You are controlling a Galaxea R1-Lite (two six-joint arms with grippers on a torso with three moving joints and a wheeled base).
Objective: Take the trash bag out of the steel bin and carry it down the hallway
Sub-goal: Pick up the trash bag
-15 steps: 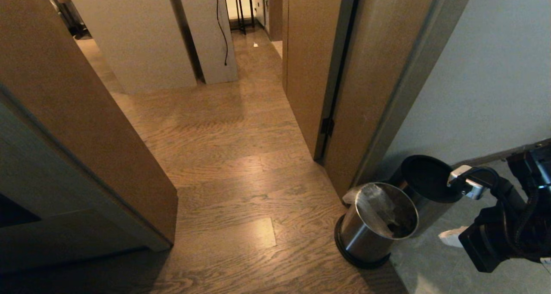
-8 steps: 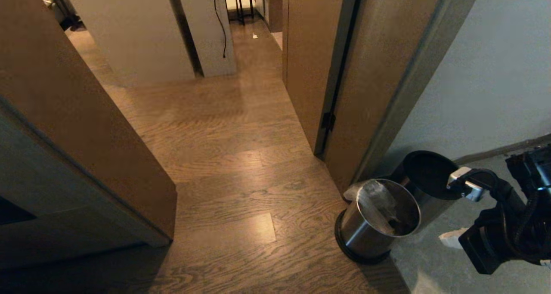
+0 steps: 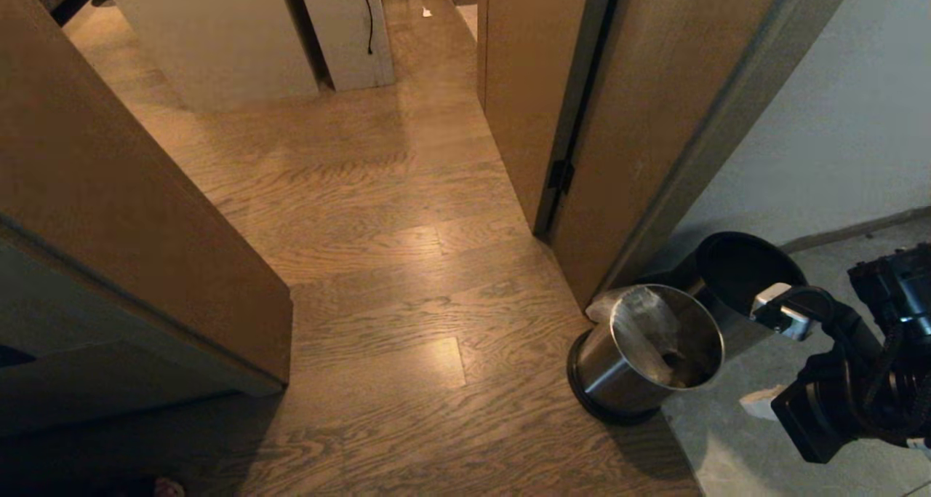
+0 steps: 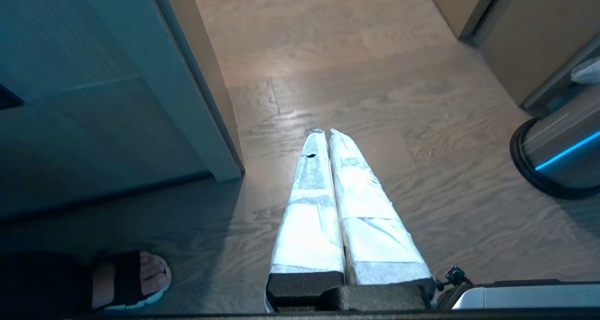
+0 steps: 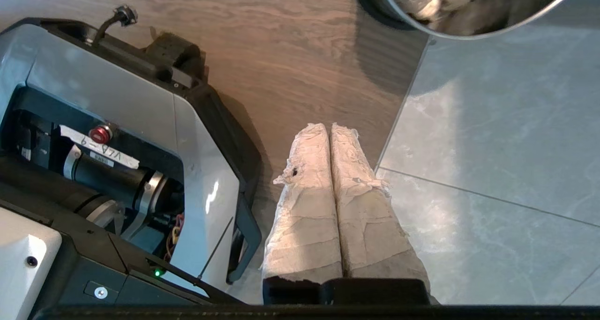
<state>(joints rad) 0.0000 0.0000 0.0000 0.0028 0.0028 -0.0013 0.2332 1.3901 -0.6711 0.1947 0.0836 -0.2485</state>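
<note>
The steel bin (image 3: 625, 373) stands on the floor by the door frame, its top off. The crinkled translucent trash bag (image 3: 644, 326) lines the inside and folds over the far rim. Its black-rimmed top section (image 3: 749, 271) sits just behind. My right gripper (image 3: 760, 402) hangs to the right of the bin, shut and empty. In the right wrist view, that gripper (image 5: 330, 128) points at the floor, short of the bin's rim (image 5: 464, 36). My left gripper (image 4: 326, 132) is shut and empty over the wood floor, with the bin (image 4: 558, 156) off to one side.
Grey stone-look hallway tiles (image 3: 756, 453) start at the bin; wood planks (image 3: 393, 264) run ahead. A brown door (image 3: 524, 82) stands open just beyond the bin. A cabinet (image 3: 109, 213) juts in on the left. A person's sandalled foot (image 4: 126, 278) is close by. My base (image 5: 117, 146) is beside the right gripper.
The whole head view has tilted downward, so the bin and doorway sit higher in the picture. The bin, bag and right arm have not visibly moved.
</note>
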